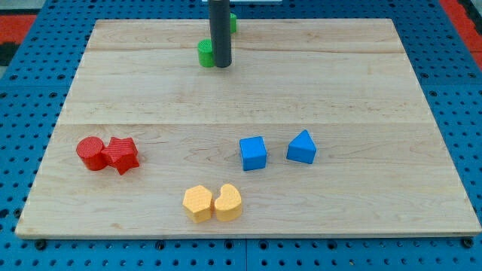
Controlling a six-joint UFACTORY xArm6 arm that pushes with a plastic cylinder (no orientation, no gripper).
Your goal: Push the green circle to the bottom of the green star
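Observation:
The green circle [205, 53] sits near the view's top, left of centre, on the wooden board [248, 98]. My dark rod comes down from the top edge and my tip [223, 66] touches the circle's right side. A second green block, the green star [233, 21], shows only as a sliver behind the rod at the board's top edge; its shape is mostly hidden.
A red circle [90, 153] and a red star [121, 155] touch at the view's left. A blue cube [253, 153] and a blue triangular block [302, 147] stand right of centre. Two yellow blocks [198, 203] [228, 202] sit side by side at the bottom.

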